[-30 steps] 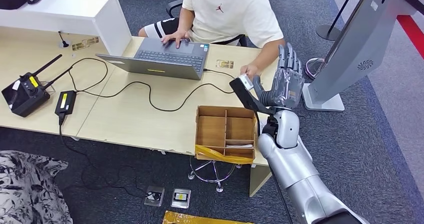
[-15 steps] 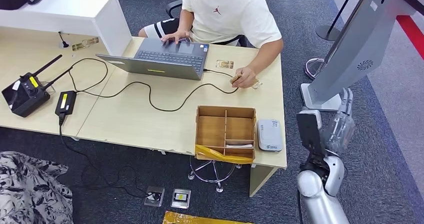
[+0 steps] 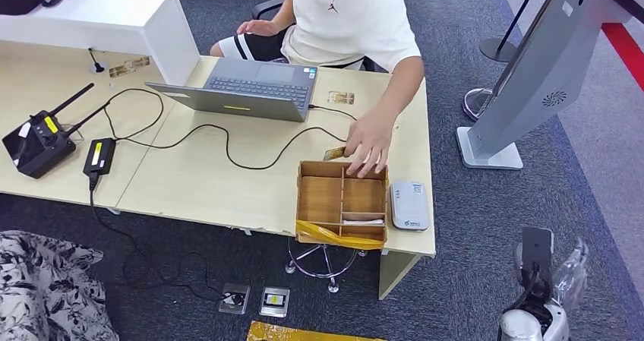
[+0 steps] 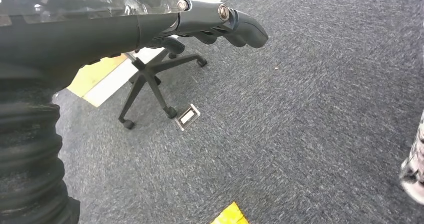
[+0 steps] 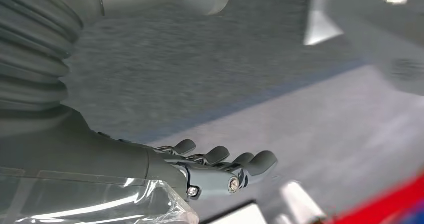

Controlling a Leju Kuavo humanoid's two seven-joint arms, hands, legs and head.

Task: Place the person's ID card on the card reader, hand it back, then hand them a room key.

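A person's hand (image 3: 370, 142) reaches over the far rim of the wooden divided box (image 3: 320, 201) and holds a small gold-brown card (image 3: 333, 153). The white card reader (image 3: 408, 205) lies on the desk just right of the box with nothing on it. My right hand (image 3: 567, 271) hangs low beside my body, off the desk's right corner. In the right wrist view, my right hand (image 5: 210, 171) has straight fingers and holds nothing. My left hand (image 4: 150, 19) hangs over the carpet with its fingers (image 4: 240, 27) stretched out and empty.
An open laptop (image 3: 254, 88) sits in front of the person, with a black cable (image 3: 228, 140) trailing across the desk (image 3: 190, 181). Another gold card (image 3: 341, 97) lies beside the laptop. A grey kiosk stand (image 3: 531, 75) rises to the right. An office chair base (image 4: 150, 87) stands on the carpet.
My right arm has dropped from over the desk to my side. The person took the card and carried it toward the wooden box; the other hand left the laptop.
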